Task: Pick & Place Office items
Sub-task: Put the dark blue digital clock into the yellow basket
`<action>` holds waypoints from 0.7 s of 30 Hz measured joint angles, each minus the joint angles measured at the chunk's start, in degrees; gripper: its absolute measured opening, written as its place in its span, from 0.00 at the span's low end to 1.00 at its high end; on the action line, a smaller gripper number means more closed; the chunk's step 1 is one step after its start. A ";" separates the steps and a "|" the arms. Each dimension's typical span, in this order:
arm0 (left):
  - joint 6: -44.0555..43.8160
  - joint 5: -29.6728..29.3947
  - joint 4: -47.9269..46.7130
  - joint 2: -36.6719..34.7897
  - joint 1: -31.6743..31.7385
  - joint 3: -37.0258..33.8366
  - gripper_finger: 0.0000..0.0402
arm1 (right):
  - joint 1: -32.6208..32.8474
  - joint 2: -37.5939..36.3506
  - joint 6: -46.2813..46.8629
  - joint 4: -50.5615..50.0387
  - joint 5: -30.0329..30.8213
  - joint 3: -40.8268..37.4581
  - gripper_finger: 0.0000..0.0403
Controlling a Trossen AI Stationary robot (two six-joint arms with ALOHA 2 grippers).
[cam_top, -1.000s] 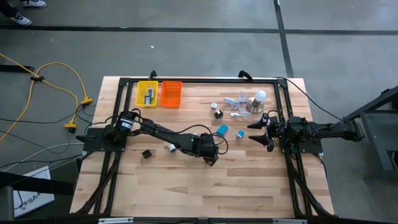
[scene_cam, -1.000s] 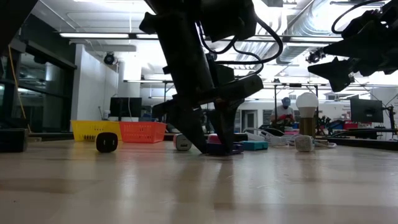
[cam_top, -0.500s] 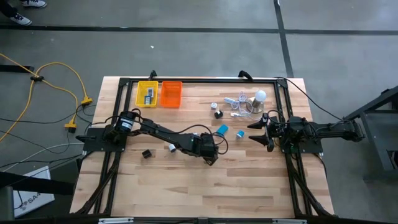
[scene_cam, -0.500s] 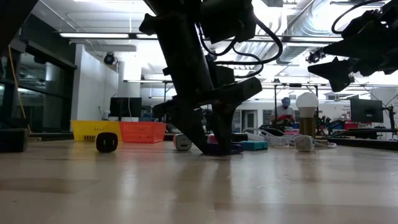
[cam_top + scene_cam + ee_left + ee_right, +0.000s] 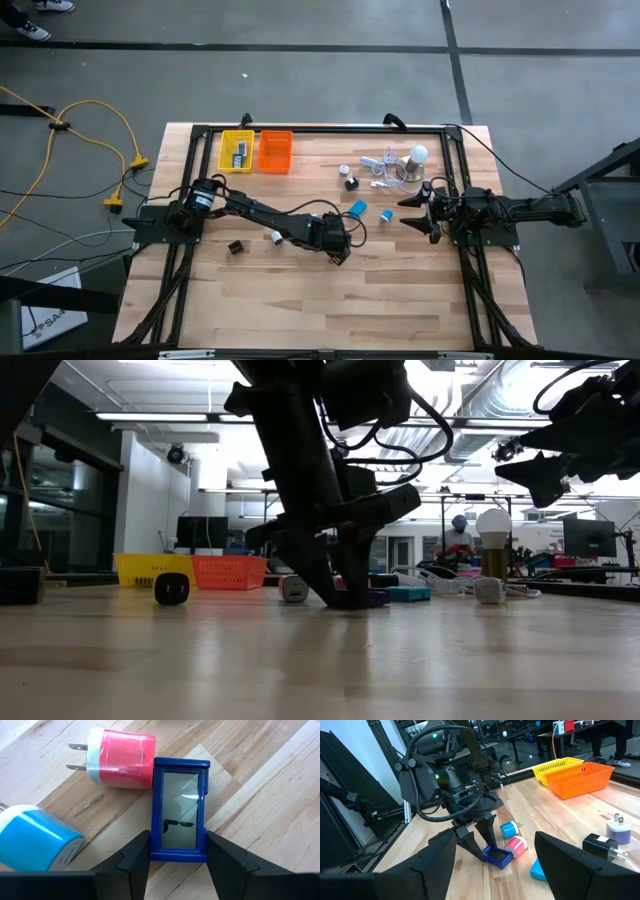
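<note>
Left wrist view, left gripper (image 5: 178,857) flanking blue case (image 5: 180,815)

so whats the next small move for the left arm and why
Probably lift it straight up. The left gripper has its fingers against both sides of the dark blue rectangular piece, which lies flat on the table touching the pink-red plug; lifting clears it.

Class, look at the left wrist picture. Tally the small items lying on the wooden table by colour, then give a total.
pink-red plug charger: 1
light-blue plug charger: 1
dark-blue rectangular case with a clear window: 1
Total: 3
</note>
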 joint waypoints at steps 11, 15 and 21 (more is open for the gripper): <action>0.35 0.17 0.06 -0.02 -0.05 0.00 0.39 | 0.00 -0.01 0.01 0.01 0.00 0.00 0.64; 0.54 -0.25 0.28 0.00 -0.66 -0.02 0.39 | 0.00 0.01 -0.01 0.01 -0.02 -0.02 0.64; 0.50 -0.47 0.55 -0.13 -2.06 -0.09 0.39 | -0.01 -0.01 -0.01 0.01 0.00 -0.02 0.64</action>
